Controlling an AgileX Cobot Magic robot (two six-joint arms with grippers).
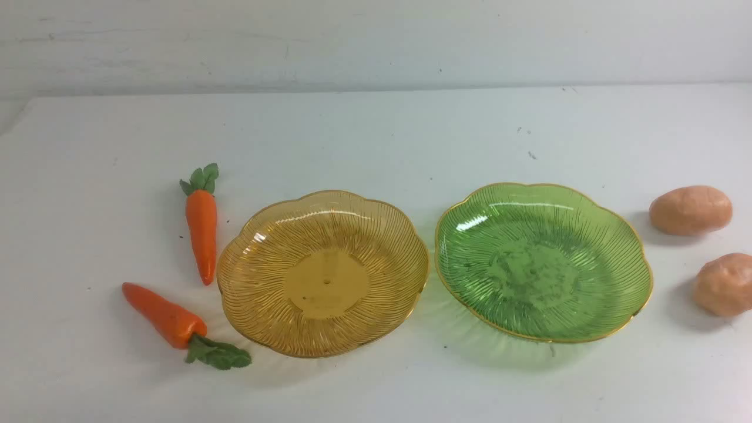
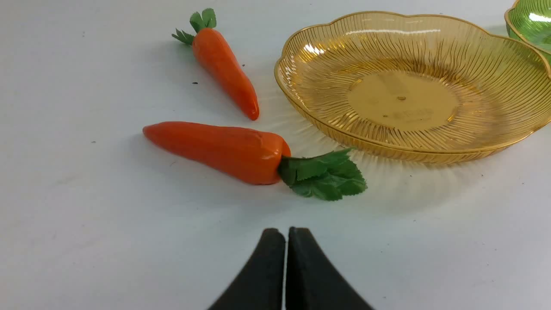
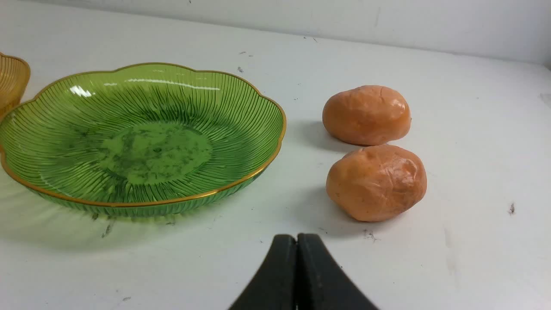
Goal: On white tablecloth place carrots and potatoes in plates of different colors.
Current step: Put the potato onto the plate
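On the white tablecloth [image 1: 376, 135] an amber-yellow plate [image 1: 247, 276] lies left of centre and a green plate [image 1: 628, 276] right of it, both empty. Two carrots lie left of the amber plate: the far one [image 1: 201, 226] and the near one [image 1: 164, 317]. Two potatoes lie right of the green plate: the far one [image 1: 690, 210] and the near one [image 1: 724, 284]. My left gripper [image 2: 286, 234] is shut and empty, a little short of the near carrot [image 2: 219, 148]. My right gripper [image 3: 297, 240] is shut and empty, near the closer potato [image 3: 376, 183]. Neither gripper shows in the front view.
A pale wall [image 1: 376, 41] runs along the table's far edge. Small dark specks [image 1: 529, 154] mark the cloth behind the green plate. The two plates stand almost rim to rim.
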